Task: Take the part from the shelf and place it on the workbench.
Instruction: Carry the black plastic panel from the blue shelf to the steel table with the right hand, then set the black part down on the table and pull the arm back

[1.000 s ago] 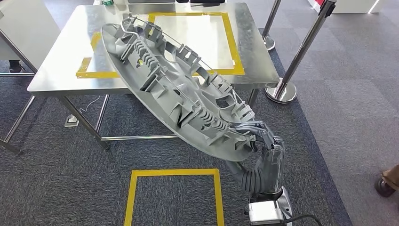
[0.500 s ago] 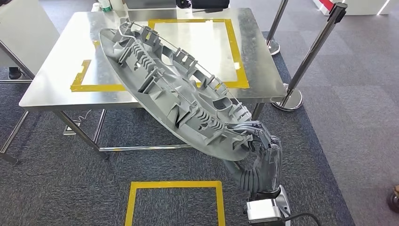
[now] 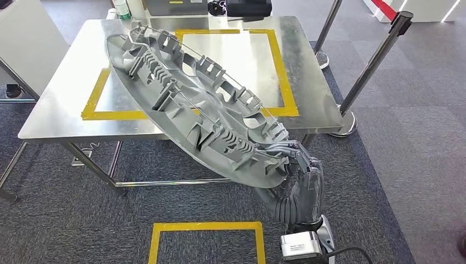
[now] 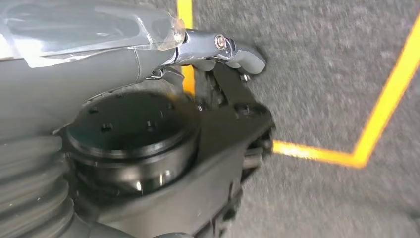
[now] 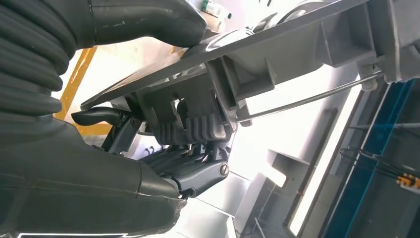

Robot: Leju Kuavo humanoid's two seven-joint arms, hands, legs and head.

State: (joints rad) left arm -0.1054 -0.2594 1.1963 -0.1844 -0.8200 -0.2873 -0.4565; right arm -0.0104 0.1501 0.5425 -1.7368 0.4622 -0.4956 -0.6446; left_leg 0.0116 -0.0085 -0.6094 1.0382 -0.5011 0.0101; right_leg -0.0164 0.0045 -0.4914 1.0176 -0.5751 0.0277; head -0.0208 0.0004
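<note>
The part (image 3: 187,104) is a long grey curved plastic moulding with ribs and clips, held slantwise. My right hand (image 3: 299,170) grips its lower near end from beneath, in front of the workbench edge. The part's upper far end hangs over the steel workbench (image 3: 60,110), above its left half and the yellow tape rectangle (image 3: 283,71). In the right wrist view the thumb (image 5: 148,20) lies over the part (image 5: 277,54) and the fingers (image 5: 198,173) clamp a ribbed tab from below. My left hand (image 4: 218,47) hangs over the carpet with nothing in it.
Two chrome stanchions (image 3: 373,66) stand right of the workbench. A yellow tape square (image 3: 206,228) marks the carpet just before me. Dark boxes (image 3: 242,6) and a bottle (image 3: 122,8) sit at the bench's far edge. A white cabinet (image 3: 27,38) stands at the left.
The whole view has shifted: the camera has come closer to the workbench. The part, still gripped by my right hand, now reaches further over the tabletop.
</note>
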